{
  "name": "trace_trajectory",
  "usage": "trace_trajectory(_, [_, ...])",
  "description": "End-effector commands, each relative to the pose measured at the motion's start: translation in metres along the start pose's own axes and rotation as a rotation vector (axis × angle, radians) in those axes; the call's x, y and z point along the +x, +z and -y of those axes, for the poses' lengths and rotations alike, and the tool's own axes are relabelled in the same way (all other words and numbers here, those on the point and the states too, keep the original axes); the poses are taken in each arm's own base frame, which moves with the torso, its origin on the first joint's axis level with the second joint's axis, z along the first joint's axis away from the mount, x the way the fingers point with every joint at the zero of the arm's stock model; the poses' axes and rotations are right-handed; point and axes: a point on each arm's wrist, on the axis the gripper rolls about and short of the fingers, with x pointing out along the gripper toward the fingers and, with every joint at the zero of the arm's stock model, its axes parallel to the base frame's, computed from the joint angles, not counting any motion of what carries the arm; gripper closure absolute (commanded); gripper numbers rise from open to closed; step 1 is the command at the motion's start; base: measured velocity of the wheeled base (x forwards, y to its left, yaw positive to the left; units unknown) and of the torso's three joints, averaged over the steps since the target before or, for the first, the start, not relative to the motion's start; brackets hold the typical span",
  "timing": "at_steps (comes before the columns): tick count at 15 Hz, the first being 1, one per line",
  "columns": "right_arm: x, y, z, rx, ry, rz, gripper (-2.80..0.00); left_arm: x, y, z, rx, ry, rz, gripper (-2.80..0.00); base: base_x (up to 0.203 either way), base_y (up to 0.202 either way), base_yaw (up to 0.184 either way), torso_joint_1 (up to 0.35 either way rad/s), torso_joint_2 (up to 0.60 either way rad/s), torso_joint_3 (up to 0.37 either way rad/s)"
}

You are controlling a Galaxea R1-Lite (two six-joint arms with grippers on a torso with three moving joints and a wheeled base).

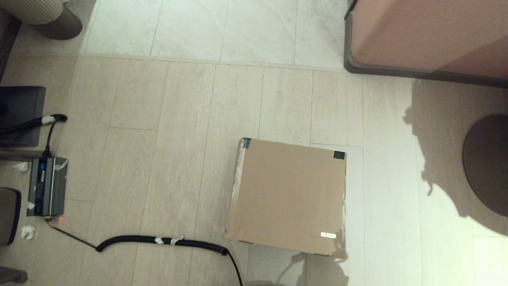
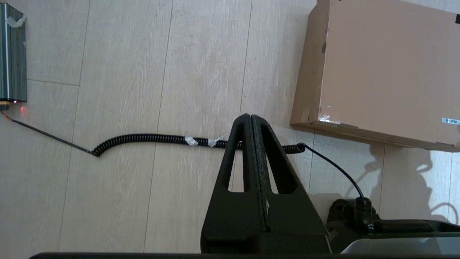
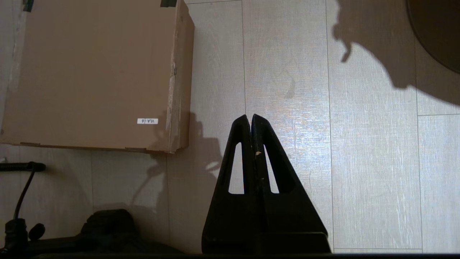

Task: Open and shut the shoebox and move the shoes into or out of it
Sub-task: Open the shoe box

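Note:
The brown cardboard shoebox (image 1: 287,194) lies on the floor with its lid down flat, dark tape on its two far corners and a small white label (image 1: 328,235) near its front right corner. No shoes show in any view. Neither arm appears in the head view. My left gripper (image 2: 250,117) hangs shut and empty above the floor, to the left of the shoebox (image 2: 381,72) and near its front corner. My right gripper (image 3: 250,117) is shut and empty too, over bare floor to the right of the shoebox (image 3: 93,72).
A black coiled cable (image 1: 158,240) runs across the floor from a grey power unit (image 1: 46,186) at the left to just before the box's front left corner. A pinkish-brown furniture block (image 1: 428,35) stands at the far right, a dark round base (image 1: 490,163) at the right edge.

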Motion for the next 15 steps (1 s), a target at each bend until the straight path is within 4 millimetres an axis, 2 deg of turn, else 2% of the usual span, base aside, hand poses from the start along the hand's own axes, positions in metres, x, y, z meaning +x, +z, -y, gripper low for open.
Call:
trace_trajectory(1, [0.000,0.000,0.000,-0.006,0.000,-0.002,0.00,0.001,-0.005,0.000,-0.001,0.001,-0.024,0.00,0.000,0.000,0.000,0.000,0.00,0.000])
trace_trajectory(3, [0.000,0.002,0.000,-0.039,0.004,0.006,0.00,0.001,-0.005,0.000,0.001,-0.001,-0.015,0.00,0.000,0.000,0.000,0.000,0.00,0.000])
trace_trajectory(4, [-0.003,0.012,-0.002,-0.042,0.012,0.034,0.00,0.000,0.002,0.000,0.004,-0.009,0.011,0.00,0.000,0.000,0.000,0.000,0.00,0.000])
trace_trajectory(6, [-0.004,0.044,-0.007,-0.016,0.019,0.029,0.00,-0.004,0.038,0.004,-0.010,-0.053,0.062,0.00,0.000,0.000,0.000,0.000,0.00,0.000])
trace_trajectory(8, [0.013,0.071,-0.012,0.055,0.017,-0.080,0.00,0.013,0.073,0.007,-0.074,-0.100,-0.021,0.00,0.000,0.000,0.000,0.000,0.00,0.000])
trace_trajectory(11, [0.061,0.092,-0.019,0.132,0.071,-0.330,0.00,0.076,0.098,0.014,-0.231,-0.200,-0.298,0.00,0.000,0.000,0.000,0.000,0.00,0.000])
trace_trajectory(13, [0.097,0.095,-0.023,0.184,0.138,-0.486,0.00,0.121,0.100,0.019,-0.319,-0.307,-0.431,0.00,0.000,0.000,0.000,0.000,0.00,0.000])
trace_trajectory(15, [0.136,0.090,-0.027,0.241,0.233,-0.605,0.00,0.162,0.090,0.025,-0.378,-0.393,-0.544,0.00,0.000,0.000,0.000,0.000,0.00,0.000])
